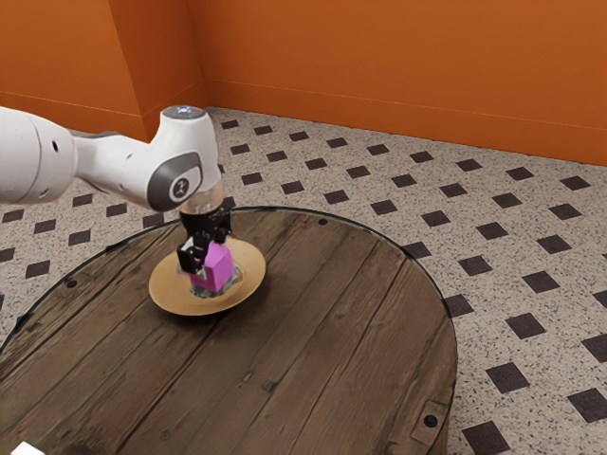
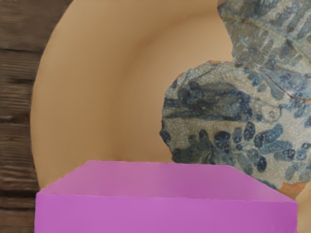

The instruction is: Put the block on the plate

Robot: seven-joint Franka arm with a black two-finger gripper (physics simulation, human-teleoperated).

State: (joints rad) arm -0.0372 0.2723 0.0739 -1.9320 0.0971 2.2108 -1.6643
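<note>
Exterior view: your gripper (image 1: pixel 206 257) is left of centre in the frame, down over the plate (image 1: pixel 169 289) on the round table (image 1: pixel 313 355). Pink block (image 1: pixel 218 270) is right at it, above the plate's middle. Can't tell whether the hand is clamped on the block or spread around it; contact on the far side is hidden.

Wrist view: block spans most of the lower edge, plate behind it, patterned centre (image 2: pixel 221 114) at right of frame.

Status, my read: carry over to the plate done, placement nearly there. Can't confirm the block's base is seated. Left for you: settle it if needed, make sure it's released, back off clear.
</note>
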